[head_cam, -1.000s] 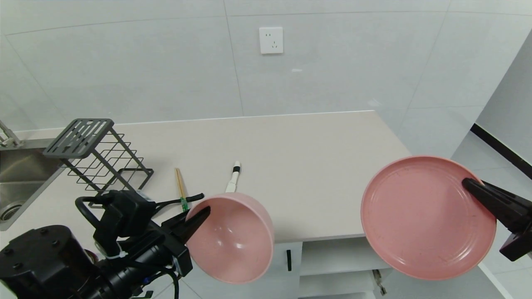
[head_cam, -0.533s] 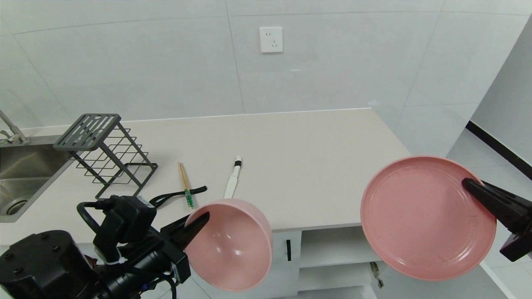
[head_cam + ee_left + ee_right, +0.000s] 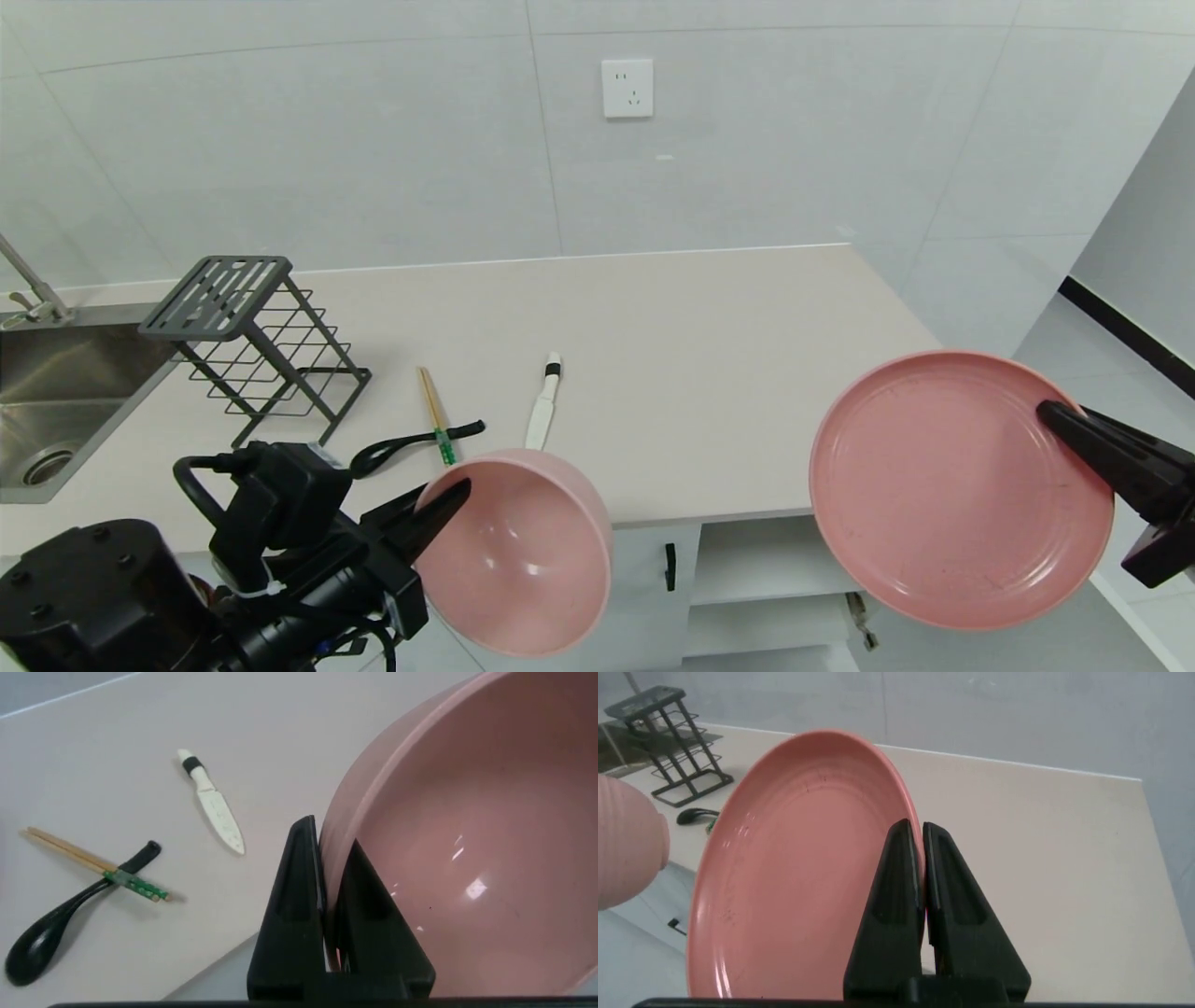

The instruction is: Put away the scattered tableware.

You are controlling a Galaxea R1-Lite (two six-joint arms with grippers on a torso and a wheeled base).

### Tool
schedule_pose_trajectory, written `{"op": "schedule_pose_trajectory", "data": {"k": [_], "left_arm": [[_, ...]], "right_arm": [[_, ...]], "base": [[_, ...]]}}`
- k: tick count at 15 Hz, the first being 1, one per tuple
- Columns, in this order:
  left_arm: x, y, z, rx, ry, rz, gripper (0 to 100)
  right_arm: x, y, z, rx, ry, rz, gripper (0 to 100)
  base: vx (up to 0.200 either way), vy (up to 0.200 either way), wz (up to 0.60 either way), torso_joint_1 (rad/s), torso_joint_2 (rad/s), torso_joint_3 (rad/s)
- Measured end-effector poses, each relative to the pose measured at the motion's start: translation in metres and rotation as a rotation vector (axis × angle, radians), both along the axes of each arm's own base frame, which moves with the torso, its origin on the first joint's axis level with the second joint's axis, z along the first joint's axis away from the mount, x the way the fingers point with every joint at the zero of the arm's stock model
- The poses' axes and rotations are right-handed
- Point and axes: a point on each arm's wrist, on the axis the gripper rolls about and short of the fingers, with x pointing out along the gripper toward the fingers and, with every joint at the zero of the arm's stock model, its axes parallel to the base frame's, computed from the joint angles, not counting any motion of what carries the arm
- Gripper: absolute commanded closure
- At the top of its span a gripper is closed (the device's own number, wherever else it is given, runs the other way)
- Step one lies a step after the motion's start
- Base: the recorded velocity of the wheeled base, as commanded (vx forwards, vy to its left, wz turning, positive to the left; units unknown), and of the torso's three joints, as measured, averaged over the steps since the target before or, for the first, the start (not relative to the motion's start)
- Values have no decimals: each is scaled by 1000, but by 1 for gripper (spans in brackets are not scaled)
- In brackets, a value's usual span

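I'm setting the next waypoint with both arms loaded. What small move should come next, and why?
Probably ease the left gripper with its pink bowl over the counter toward the black rack. Both dishes are held off the counter's front edge, the right gripper shut on the pink plate, and the rack stands on the left arm's side.

The deep pink round bowl at lower centre looks like smooth plastic, glossy enough to carry bright highlights inside. The wide pink round plate at lower right is duller, a satin finish with fine concentric ridges. The black wire rack at left looks like matt coated metal, and the steel sink beside it looks brushed. The pale beige countertop is smooth and matt. The thin chopsticks look wooden; the black spoon is slightly shiny.
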Motion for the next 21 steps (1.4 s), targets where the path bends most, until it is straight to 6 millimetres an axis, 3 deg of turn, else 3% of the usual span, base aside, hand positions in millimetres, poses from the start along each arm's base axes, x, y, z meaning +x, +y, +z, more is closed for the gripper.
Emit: {"op": "schedule_pose_trajectory", "data": {"k": [3, 6, 9, 21], "left_arm": [[-2, 1, -1, 14, -2, -3, 100], [-4, 1, -1, 16, 1, -4, 100], [-4, 2, -2, 17, 3, -3, 100], [4, -9, 8, 18, -68, -37, 100]], "right_arm": [[0, 0, 0, 0, 2, -2, 100], [0, 0, 0, 0, 2, 0, 100], [1, 0, -1, 0, 9, 0, 100], [4, 0, -4, -5, 27, -1, 100]], "base": [[-200, 0, 0, 12, 10, -1], [0, 0, 0, 0, 0, 0], [0, 0, -600, -6, -2, 5], [0, 0, 0, 0, 0, 0]]}}
